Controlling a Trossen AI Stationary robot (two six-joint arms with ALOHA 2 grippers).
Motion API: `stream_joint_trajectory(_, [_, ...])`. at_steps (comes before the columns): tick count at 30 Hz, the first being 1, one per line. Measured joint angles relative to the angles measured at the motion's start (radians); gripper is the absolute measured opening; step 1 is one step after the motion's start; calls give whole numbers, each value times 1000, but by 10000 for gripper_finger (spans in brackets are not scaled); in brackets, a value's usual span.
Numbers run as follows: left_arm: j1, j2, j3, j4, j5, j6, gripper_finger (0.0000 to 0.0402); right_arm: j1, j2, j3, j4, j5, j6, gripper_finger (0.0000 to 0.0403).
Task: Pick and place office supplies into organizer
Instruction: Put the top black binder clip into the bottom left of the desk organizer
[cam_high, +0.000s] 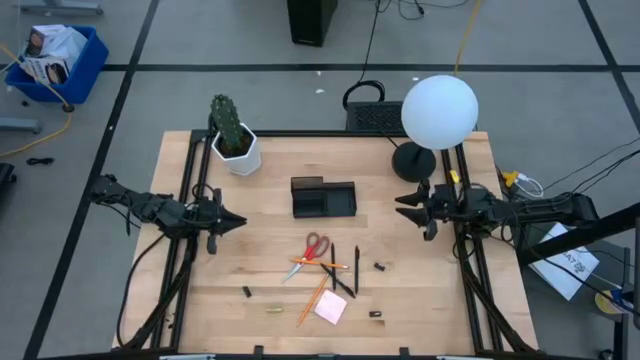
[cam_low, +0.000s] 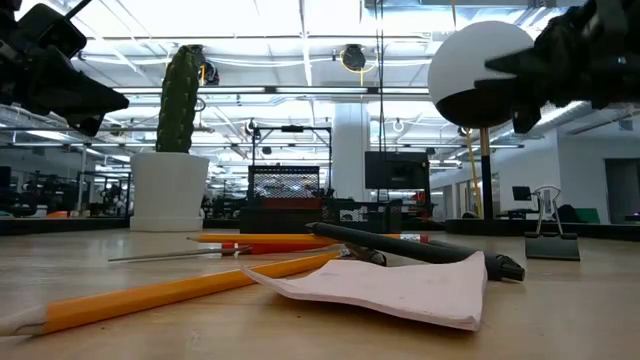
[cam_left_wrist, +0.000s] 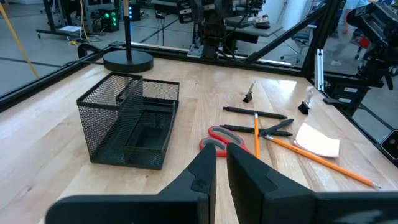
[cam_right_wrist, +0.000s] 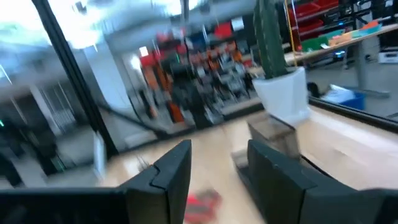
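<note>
At the left of the high view your left gripper (cam_high: 238, 222) hangs over bare wood with nothing in it; its wrist view shows the two fingers (cam_left_wrist: 205, 171) almost together, only a thin gap between them. Just above it, in the upper left of the table (cam_high: 420, 300), stands the cactus pot (cam_high: 238, 152). At the centre sits the organizer (cam_high: 323, 197), a black mesh tray. Below it, in the lower middle of the frame, your supplies lie scattered: the red-handled scissors (cam_high: 312, 250) cross an orange pencil (cam_high: 320, 264), the black pens (cam_high: 344, 270) lie just to their right, a second pencil (cam_high: 311, 302) slants down to the pink sticky-note pad (cam_high: 330, 307), and small black clips (cam_high: 380, 267) sit apart around them. At upper right stands the white globe lamp (cam_high: 438, 112). Below its base, at the right edge of the table, your right gripper (cam_high: 402, 208) points toward the organizer, its fingers (cam_right_wrist: 171, 171) spread apart and empty.
</note>
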Motion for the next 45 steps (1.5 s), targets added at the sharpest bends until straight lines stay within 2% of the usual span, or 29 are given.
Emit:
stream_joint_trajectory(4, [0,0,0,0,0,0,40,0,0,0,49,1,145,153])
stream_joint_trajectory(9, [0,0,0,0,0,0,40,13,14,0,32,2,183,153])
stream_joint_trajectory(14, [0,0,0,0,0,0,40,40,77,0,68,124,248,153])
stream_joint_trajectory(16, [0,0,0,0,0,0,40,47,103,0,68,134,305,153])
stream_joint_trajectory(21, [0,0,0,18,0,8,40,40,138,0,104,132,284,153])
stream_joint_trajectory(25, [0,0,0,83,0,2,40,111,180,0,139,110,283,153])
stream_joint_trajectory(30, [0,0,0,197,-1,9,40,304,299,58,273,275,171,153])
stream_joint_trajectory(33, [0,0,0,243,-1,54,40,433,421,176,256,409,47,153])
stream_joint_trajectory(36, [0,0,0,242,-4,109,40,529,563,310,193,554,-26,153])
stream_joint_trajectory(39, [0,0,0,232,5,41,40,605,716,440,72,691,-42,153])
stream_joint_trajectory(42, [0,0,0,234,11,-37,40,666,845,581,-67,819,-1,153])
stream_joint_trajectory(45, [0,0,0,249,-27,-23,40,721,957,689,-199,904,73,153])
